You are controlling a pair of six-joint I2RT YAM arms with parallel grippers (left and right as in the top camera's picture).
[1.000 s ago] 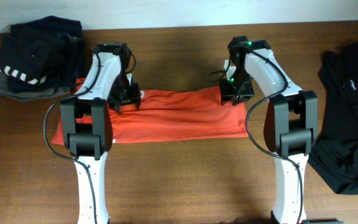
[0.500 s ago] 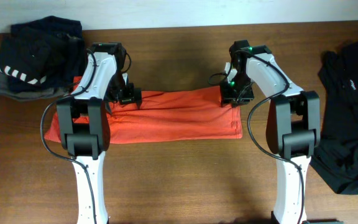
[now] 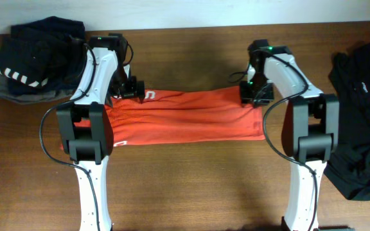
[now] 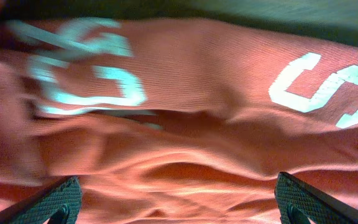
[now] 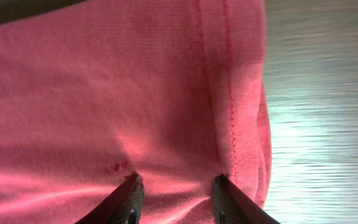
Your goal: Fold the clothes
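The orange-red T-shirt (image 3: 185, 119) lies as a long flat band across the middle of the table, with white lettering (image 3: 149, 96) showing at its upper left. My left gripper (image 3: 133, 90) hovers over that upper left part, open wide. In the left wrist view its fingertips (image 4: 55, 199) stand far apart above wrinkled cloth (image 4: 185, 93), with nothing held. My right gripper (image 3: 252, 96) sits at the shirt's upper right corner. In the right wrist view its fingertips stand apart, pressing on the fabric (image 5: 104, 93) beside the stitched hem (image 5: 229, 93).
A folded dark pile with white stripes (image 3: 37, 61) sits at the back left corner. A loose black garment (image 3: 361, 122) covers the right edge of the table. Bare wood (image 3: 185, 186) runs in front of the shirt, between the two arm bases.
The left gripper has opened, let go of the shirt and lifted back. The right gripper has drawn the shirt to the right, stretching it flatter, and white lettering now shows at the left.
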